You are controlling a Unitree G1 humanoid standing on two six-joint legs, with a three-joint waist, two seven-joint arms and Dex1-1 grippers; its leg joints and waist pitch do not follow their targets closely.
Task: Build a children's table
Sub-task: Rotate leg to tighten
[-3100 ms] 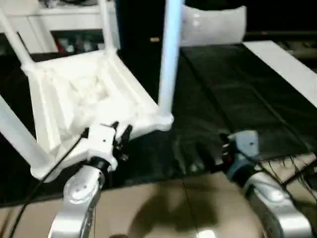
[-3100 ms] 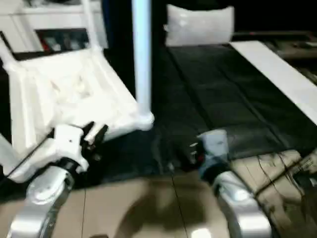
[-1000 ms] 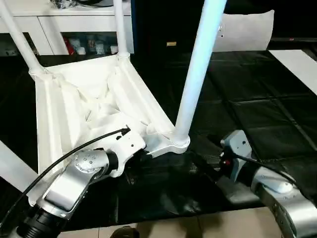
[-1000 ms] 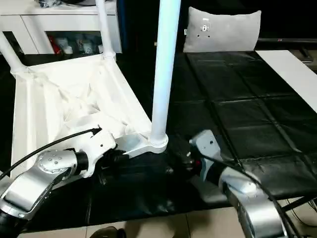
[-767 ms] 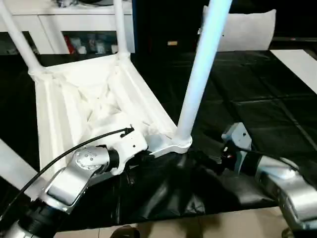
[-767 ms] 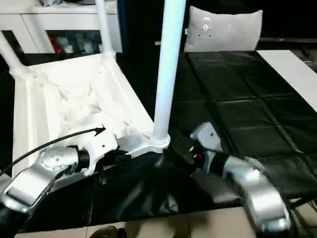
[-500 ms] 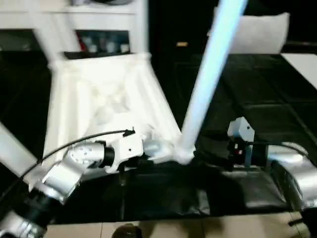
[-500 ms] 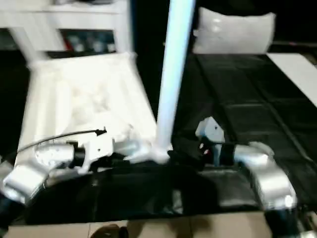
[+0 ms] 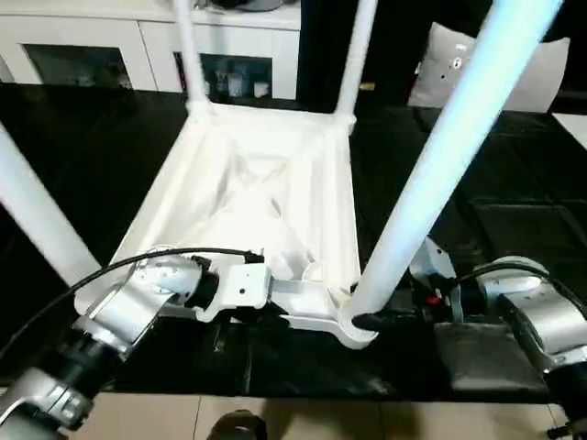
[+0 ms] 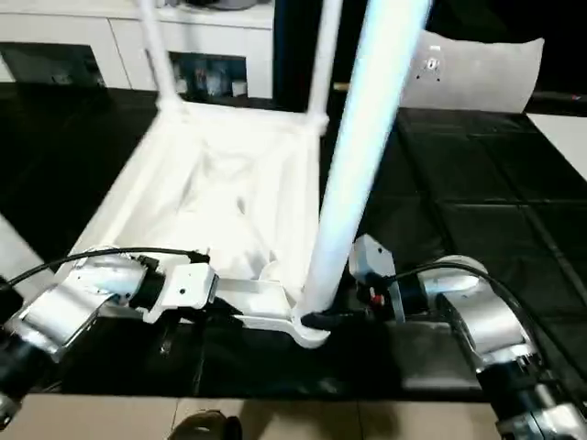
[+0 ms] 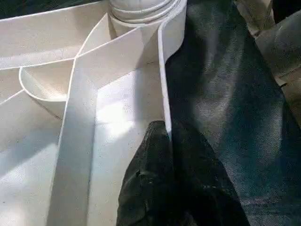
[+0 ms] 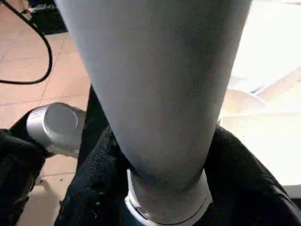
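The children's table (image 9: 257,183) lies upside down on a black mat, its ribbed underside up and its four white legs standing. My left gripper (image 11: 167,132) is shut on the thin near rim (image 11: 162,84) of the top, one finger inside the wall and one outside. The near right leg (image 9: 440,156) rises from its corner socket (image 9: 353,328). My right gripper (image 9: 374,321) is shut on the base of that leg, and in the right wrist view its black fingers (image 12: 96,174) flank the leg (image 12: 160,94) on both sides.
A long white cabinet (image 9: 92,46) with glass-fronted openings runs along the back. A white cushion (image 9: 541,69) leans at the back right. The black mat (image 9: 514,220) extends to the right of the table. Tan floor (image 9: 367,423) lies at the near edge.
My right gripper has moved left from the mat onto the base of the near right leg. The table has turned so its near edge faces me squarely. The camera view has also shifted.
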